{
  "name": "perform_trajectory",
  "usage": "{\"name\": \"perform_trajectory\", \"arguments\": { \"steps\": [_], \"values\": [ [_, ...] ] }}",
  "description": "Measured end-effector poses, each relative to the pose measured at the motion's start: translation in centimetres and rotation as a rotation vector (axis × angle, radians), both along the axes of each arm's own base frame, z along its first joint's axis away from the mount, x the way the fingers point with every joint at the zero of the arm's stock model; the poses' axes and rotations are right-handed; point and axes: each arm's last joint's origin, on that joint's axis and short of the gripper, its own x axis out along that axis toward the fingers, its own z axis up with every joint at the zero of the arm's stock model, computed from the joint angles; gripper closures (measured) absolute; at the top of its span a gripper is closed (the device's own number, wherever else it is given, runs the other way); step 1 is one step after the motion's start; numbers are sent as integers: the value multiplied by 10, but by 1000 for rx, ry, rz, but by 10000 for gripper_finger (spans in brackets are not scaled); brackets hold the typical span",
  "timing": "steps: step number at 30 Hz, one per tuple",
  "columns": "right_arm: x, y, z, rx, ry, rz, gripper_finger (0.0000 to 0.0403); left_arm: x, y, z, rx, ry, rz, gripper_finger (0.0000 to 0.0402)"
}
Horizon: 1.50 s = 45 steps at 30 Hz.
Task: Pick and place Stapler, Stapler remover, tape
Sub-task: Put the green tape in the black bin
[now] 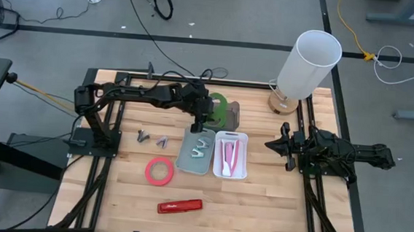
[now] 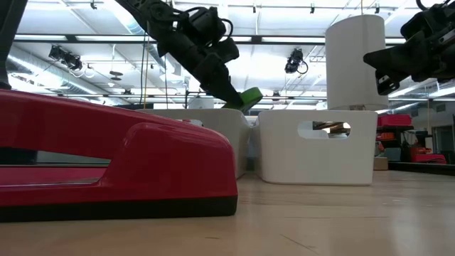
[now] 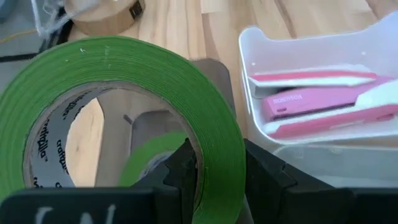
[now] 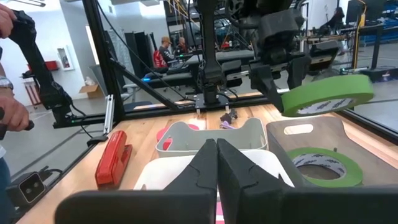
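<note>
Above the grey tray (image 1: 230,115), my left gripper (image 3: 214,177) pinches the green tape (image 3: 134,112) by its wall; it could swing loose.

Grey floor (image 1: 258,17) strewn with cables (image 1: 164,3); ceiling strip lights (image 2: 85,32) overhead; beyond the claws, perhaps seated people (image 4: 166,50) at workbenches.

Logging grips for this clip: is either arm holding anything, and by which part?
The left gripper holds a green tape roll by its band, one of its fingers inside the ring. The right gripper is shut, holding nothing.
</note>
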Motion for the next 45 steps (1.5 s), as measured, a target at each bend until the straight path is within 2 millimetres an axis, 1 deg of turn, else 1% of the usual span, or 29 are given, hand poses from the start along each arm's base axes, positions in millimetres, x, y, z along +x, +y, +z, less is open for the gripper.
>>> {"name": "perform_trajectory", "arguments": {
  "steps": [28,38,45],
  "values": [
    [0,0,0,0,0,0,399,0,1,-1,7,7,11,289],
    [0,0,0,0,0,0,399,-1,2,-2,38,28,52,289],
    [0,0,0,0,0,0,399,3,3,-14,26,57,49,289]
  ]
}}
